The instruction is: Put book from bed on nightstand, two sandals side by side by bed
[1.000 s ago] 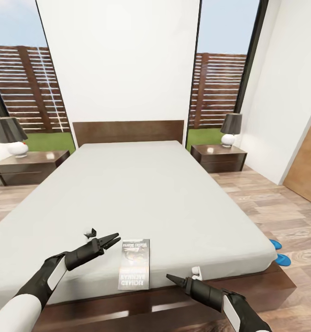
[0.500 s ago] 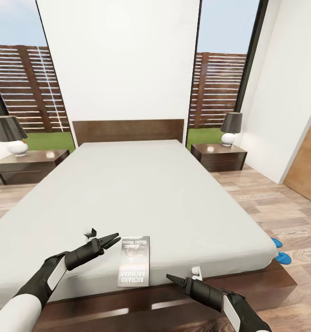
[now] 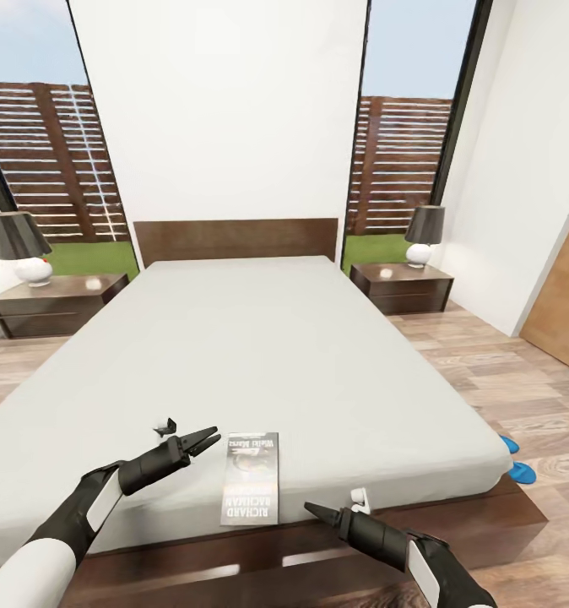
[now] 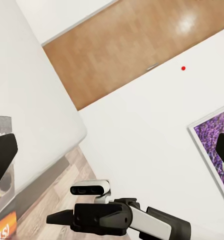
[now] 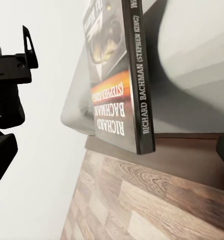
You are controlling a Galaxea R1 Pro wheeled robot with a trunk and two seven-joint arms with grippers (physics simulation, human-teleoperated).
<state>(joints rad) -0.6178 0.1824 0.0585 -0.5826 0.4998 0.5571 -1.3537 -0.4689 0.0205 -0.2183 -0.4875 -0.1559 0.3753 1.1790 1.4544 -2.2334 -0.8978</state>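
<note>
On the bed's (image 3: 259,355) near edge, the book (image 3: 251,479), between parted left tool (image 3: 207,439) and open right tool (image 3: 311,509).

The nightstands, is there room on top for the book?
Yes. The right nightstand has bare top in front of its lamp. The left nightstand is bare between its lamp and the bed. The book lies at the mattress foot.

my black left claw (image 3: 207,439) hangs over a pale grey bed (image 3: 259,355) with a dark brown frame; the book (image 3: 251,478) has a dark cover, orange band, white lettering; the sandals (image 3: 516,460) are bright blue.
</note>
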